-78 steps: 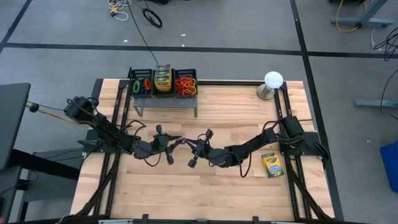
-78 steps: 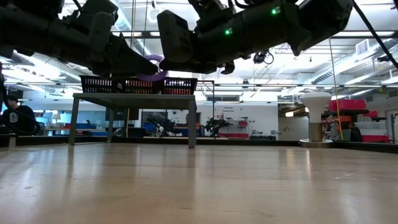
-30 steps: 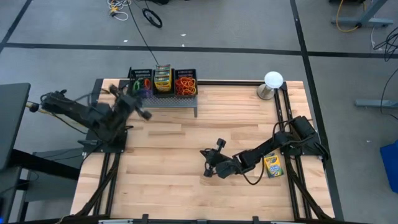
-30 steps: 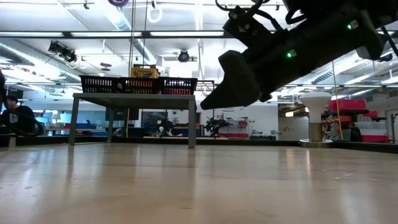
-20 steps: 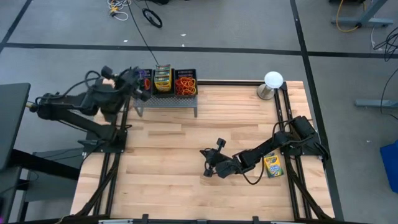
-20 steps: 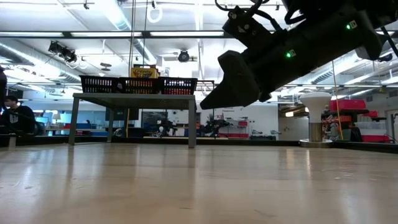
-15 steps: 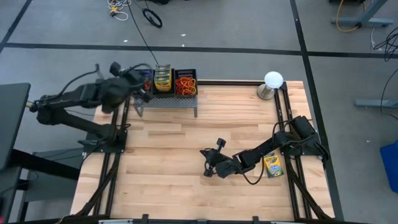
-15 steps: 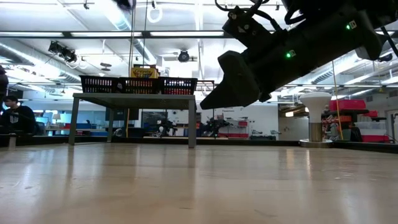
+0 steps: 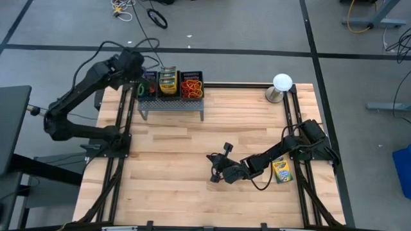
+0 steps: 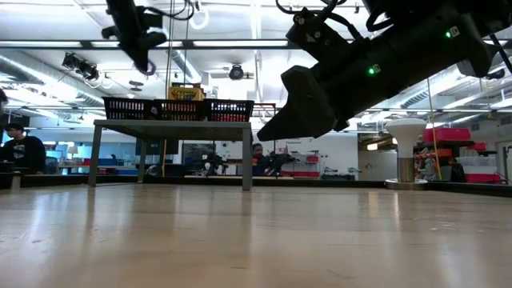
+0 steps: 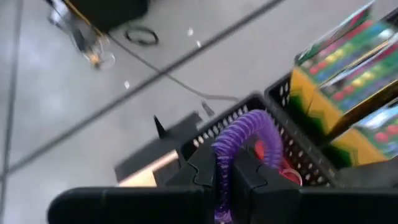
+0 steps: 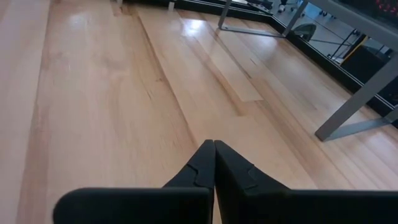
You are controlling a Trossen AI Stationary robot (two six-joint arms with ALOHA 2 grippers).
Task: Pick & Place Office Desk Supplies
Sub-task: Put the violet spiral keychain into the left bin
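High view, read left to right: left gripper raised at about 11 o'clock on the table, hovering at the left end of the black wire basket, fingers pinched on a purple rubber band that loops out ahead of the tips in the left wrist view. Basket perched on a small grey stand, split into three compartments: left compartment with green and red rubber bands, just under the gripper; middle compartment with yellow-and-green crayon boxes stood upright; right compartment heaped with red and orange rubber bands. Farther right, near table centre at roughly 5 o'clock, right gripper low over bare wood, fingers pressed together on nothing. Beyond it at about 4 o'clock, one more crayon box flat on the table beside the right arm. At 1 o'clock, white ball on a metal base on the back right corner. Against the earlier frames: left arm gone from a meeting with the right gripper at table centre, purple band between them, to the basket's left end; right gripper drawn back and unmoved over the last second; loose crayon box and basket contents unchanged.
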